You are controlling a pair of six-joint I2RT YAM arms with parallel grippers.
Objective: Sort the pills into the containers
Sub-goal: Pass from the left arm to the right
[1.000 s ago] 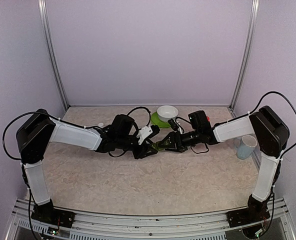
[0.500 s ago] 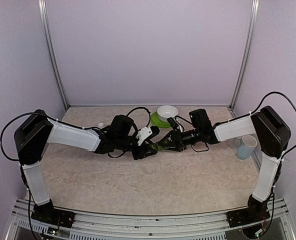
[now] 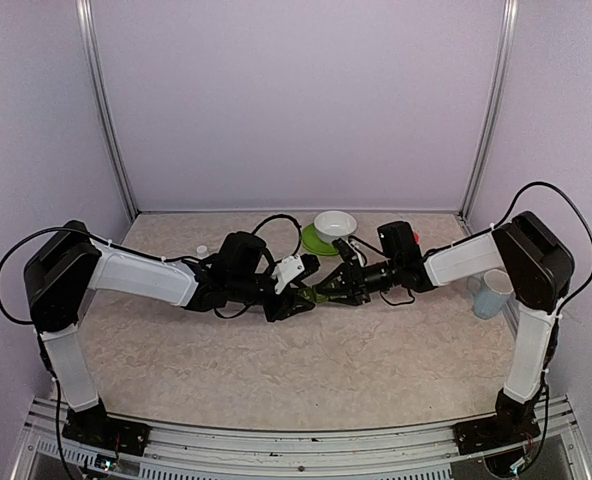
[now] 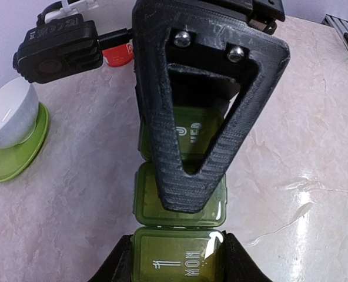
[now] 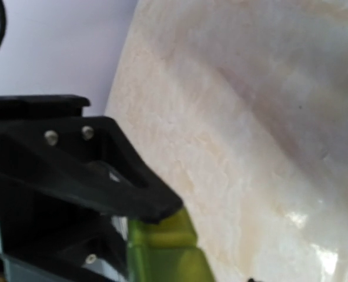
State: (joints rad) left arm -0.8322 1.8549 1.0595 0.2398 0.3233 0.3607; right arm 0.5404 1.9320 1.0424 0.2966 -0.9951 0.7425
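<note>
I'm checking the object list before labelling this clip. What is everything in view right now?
pill organiser strip: 1, green, three joined lidded compartments, mid-table between the grippers
bowl: 1, white, on the saucer at the back
saucer: 1, light green, under the bowl
bottle: 1, red, behind the right wrist
tiny bottle: 1, white, back left
mug: 1, pale blue, right edge
table: 1, beige marbled
left gripper: 1, black, clamped on the strip's MON end
right gripper: 1, black, over the strip's other end; grip unclear
</note>
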